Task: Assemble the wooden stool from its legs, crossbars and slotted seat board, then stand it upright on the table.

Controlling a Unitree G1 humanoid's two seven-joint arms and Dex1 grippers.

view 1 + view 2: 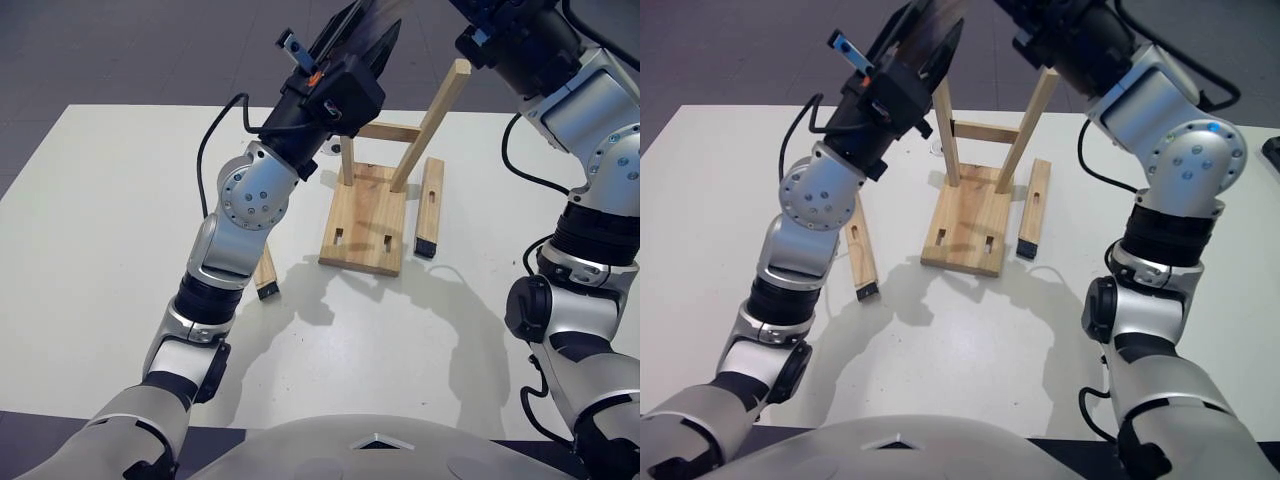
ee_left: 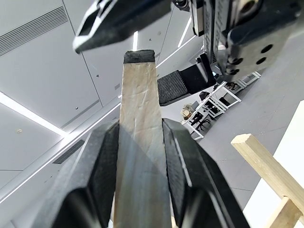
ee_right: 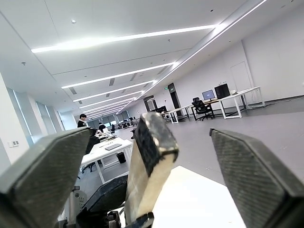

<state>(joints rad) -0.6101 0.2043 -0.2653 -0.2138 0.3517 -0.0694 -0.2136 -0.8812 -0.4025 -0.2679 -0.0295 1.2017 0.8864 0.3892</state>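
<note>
Left wrist view: the left hand (image 2: 141, 127) is seen clamped on a leg (image 2: 138, 76) just below its black-capped end. The right hand (image 3: 149, 137) is held wide open astride that cap, with neither finger touching it.

In the eye views the gripped leg is held in the air, free of the seat board (image 1: 965, 235), which lies flat on the counter (image 1: 720, 180). Two other legs stand in the board, joined by a crossbar (image 1: 985, 130). A loose leg (image 1: 1037, 205) is laid just right of the board and a spare leg (image 1: 862, 250) lies to its left.

Risk, as judged:
- The board is not held down. If the right hand is closed off-centre or pressed at an angle, the push would be carried down the leg.
- The gripped leg could then be twisted or knocked out of the left hand.
- How deeply the legs are seated cannot be told.
</note>
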